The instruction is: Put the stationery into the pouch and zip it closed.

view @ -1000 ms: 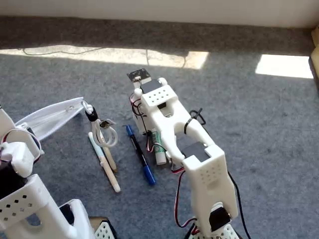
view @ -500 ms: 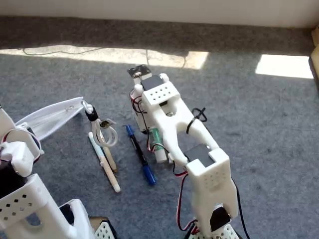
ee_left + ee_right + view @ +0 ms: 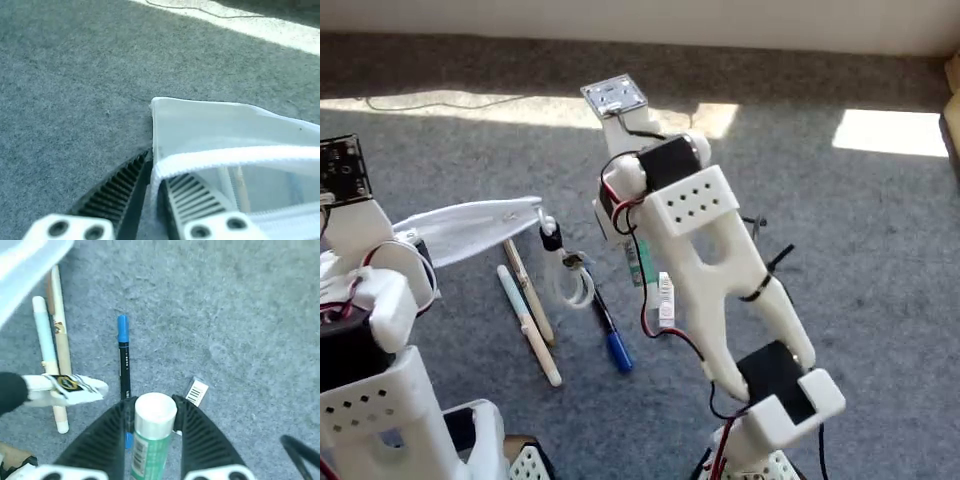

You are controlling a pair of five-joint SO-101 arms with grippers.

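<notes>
Raised since earlier, right pincer (image 3: 632, 250) holds glue stick (image 3: 638, 268) aloft, pouch (image 3: 470, 228) off to its side. Left wrist: left pincer (image 3: 157, 182) pinches pouch rim. Right wrist: stick clamped, blue pen (image 3: 123, 352) beyond tips; line up with opening before release.

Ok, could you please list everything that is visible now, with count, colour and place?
pouch: 1, white and see-through, left side, one end held
zip charm: 1, black bead with white rings, at the pouch's free end
glue stick: 1, green and white, held
blue pen: 1, black with blue ends, on the carpet
pale pen: 1, light blue and white, on the carpet
pencil: 1, beige, beside the pale pen
barcode tag: 1, white, near the glue stick
carpet: grey, underneath
left end effector: shut on the pouch
right end effector: shut on the glue stick
</notes>
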